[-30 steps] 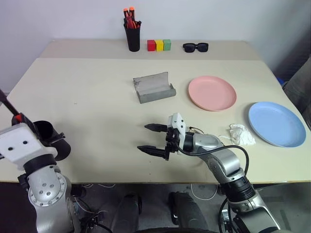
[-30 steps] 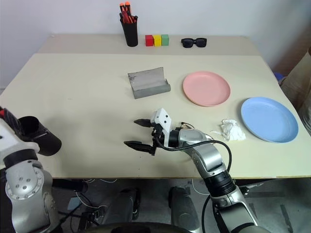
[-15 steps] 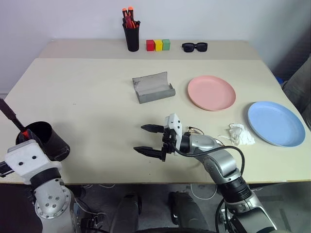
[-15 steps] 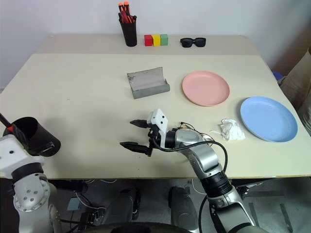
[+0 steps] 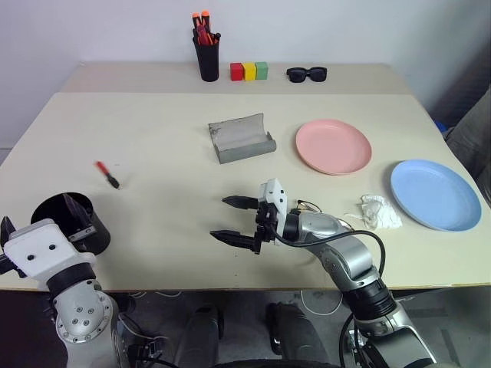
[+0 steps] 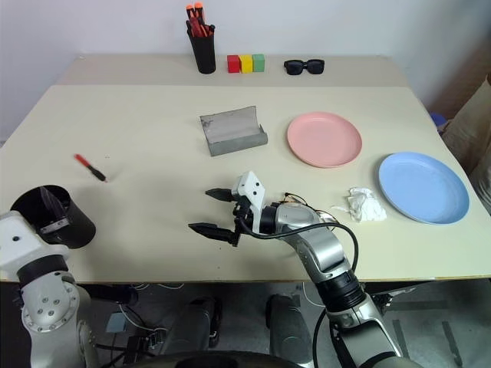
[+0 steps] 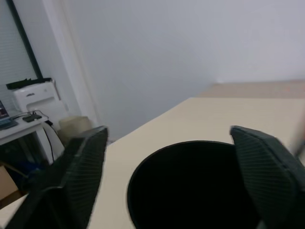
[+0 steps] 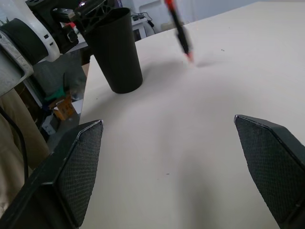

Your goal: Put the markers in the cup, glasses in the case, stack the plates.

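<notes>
My left gripper [image 5: 40,220] is open at the near left table corner, its fingers [image 7: 259,167] standing either side of the mouth of the wide black cup [image 5: 65,218]. The dark marker with a red cap [image 5: 106,174] shows blurred just over the table beyond the cup, outside it and free of any grip; it is tilted in the right wrist view [image 8: 178,26]. My right gripper [image 5: 222,218] is open and empty at the near middle, pointing left. The grey case [image 5: 242,138] lies open. A pink plate [image 5: 334,146] and a blue plate [image 5: 436,194] sit apart. The glasses are partly hidden by my right arm.
A crumpled white tissue [image 5: 380,211] lies between my right arm and the blue plate. Along the far edge stand a slim black pen holder [image 5: 209,57], three coloured blocks [image 5: 249,71] and black sunglasses [image 5: 307,73].
My left gripper has opened and the red-capped marker has left it. The marker is now over the table beyond the cup. The right arm has kept still.
</notes>
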`<act>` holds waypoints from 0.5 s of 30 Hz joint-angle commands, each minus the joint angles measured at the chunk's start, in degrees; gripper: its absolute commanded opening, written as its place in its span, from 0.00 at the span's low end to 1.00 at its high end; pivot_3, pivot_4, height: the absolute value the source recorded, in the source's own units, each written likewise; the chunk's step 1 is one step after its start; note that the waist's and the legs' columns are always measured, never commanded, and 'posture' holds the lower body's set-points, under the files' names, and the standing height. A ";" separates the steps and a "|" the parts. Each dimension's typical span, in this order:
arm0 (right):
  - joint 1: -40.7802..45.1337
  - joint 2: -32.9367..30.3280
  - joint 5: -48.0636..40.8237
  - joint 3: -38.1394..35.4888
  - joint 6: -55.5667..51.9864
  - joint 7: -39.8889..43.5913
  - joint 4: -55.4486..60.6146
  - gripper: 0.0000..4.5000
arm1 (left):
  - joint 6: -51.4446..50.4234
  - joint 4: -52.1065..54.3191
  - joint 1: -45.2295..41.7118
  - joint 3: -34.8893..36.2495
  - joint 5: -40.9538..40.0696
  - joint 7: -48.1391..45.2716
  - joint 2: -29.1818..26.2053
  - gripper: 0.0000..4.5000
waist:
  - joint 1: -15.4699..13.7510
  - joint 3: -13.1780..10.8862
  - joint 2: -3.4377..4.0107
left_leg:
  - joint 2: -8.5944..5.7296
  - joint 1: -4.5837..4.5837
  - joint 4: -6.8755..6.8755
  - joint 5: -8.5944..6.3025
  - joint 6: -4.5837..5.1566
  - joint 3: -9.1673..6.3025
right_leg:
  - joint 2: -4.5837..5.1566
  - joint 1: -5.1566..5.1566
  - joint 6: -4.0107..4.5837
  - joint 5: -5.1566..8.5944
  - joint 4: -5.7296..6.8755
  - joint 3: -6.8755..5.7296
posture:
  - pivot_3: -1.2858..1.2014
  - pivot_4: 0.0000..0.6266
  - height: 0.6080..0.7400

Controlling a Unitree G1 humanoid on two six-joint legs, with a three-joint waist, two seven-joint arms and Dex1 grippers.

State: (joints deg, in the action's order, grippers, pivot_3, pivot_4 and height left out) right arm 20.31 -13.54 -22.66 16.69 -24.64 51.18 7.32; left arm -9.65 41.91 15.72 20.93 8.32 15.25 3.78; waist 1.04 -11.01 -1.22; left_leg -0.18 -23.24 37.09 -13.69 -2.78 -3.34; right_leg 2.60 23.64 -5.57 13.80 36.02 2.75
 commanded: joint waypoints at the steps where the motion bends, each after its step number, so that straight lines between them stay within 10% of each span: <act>1: 0.02 0.45 -0.84 -0.07 0.12 0.06 1.57 1.00 | -0.33 0.28 0.07 -0.62 1.22 0.52 0.53 0.94 | -0.01 0.00 0.00 | 0.00 0.00 0.00 0.00 0.00 0.00 | 0.00 0.00 0.00 0.00 0.00 0.00 | 0.52 0.24 1.00; 15: -0.37 0.48 -1.27 -0.42 -0.83 -0.35 2.23 1.00 | -3.74 2.42 -9.67 2.47 -0.39 -0.30 -4.23 0.94 | -0.05 0.00 0.00 | 0.00 -0.02 0.01 0.00 0.00 -0.01 | -0.01 0.01 0.00 -0.01 0.01 -0.01 | 0.52 0.24 1.00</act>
State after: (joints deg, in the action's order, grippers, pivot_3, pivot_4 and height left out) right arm 19.98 -13.54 -22.81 16.64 -25.73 50.86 7.38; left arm -13.02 41.45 6.96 22.43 8.01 15.14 0.31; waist 0.98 -11.02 -1.23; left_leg -0.18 -23.26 37.10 -13.69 -2.78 -3.35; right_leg 2.60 23.65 -5.58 13.79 36.03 2.74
